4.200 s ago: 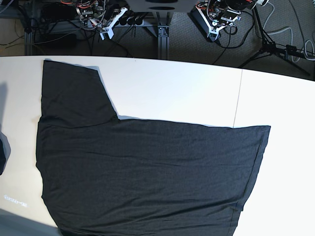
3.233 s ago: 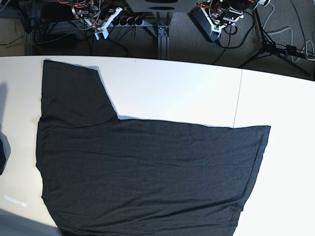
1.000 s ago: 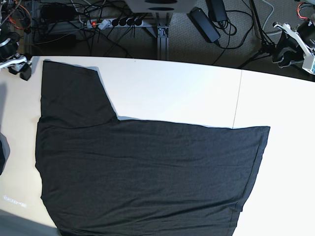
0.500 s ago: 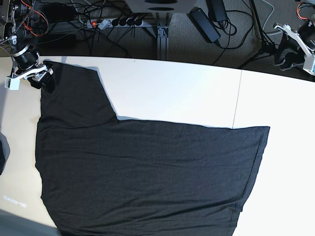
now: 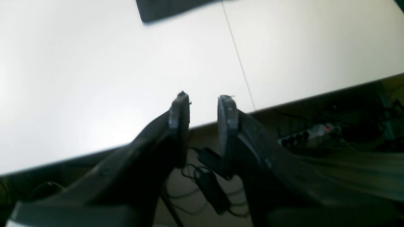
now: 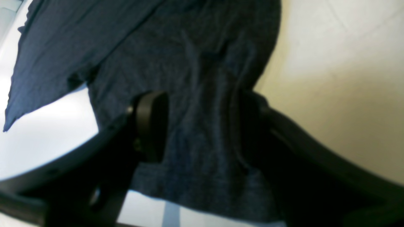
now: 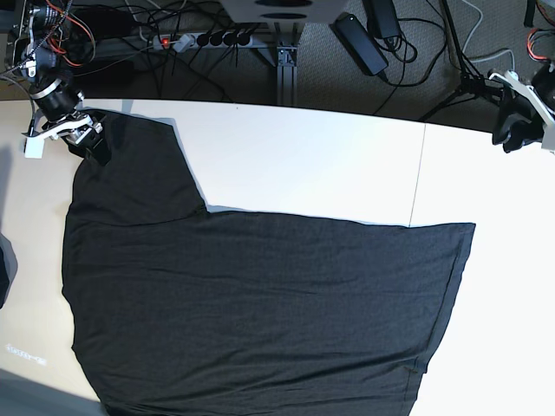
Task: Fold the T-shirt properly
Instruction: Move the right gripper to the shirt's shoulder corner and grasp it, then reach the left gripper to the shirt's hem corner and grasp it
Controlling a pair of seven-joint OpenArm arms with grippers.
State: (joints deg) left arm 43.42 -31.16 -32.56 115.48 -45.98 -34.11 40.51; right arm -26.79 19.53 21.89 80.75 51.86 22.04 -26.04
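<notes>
Your right gripper (image 7: 82,139) is at the far corner of the sleeve (image 7: 130,169). Its jaws stand wide, and in the right wrist view the cloth sits between them, but they have not pinched it yet. Close them slowly and make sure you get the edge of the sleeve, not just a wrinkle on top. I think you should catch both layers of cloth, or the sleeve will fold unevenly. Then lift only a little and carry the sleeve in over the body of the shirt.

The T-shirt (image 7: 260,303) lies flat on the white table (image 7: 329,165). It fills most of the near side, and the sleeve sticks out toward the right gripper. The bottom edge runs off the picture.

Your left gripper (image 5: 202,107) is partly open and holds nothing. It hangs over the far edge of the table, well apart from the shirt. Only a dark corner of the shirt shows at the top of the left wrist view.
</notes>
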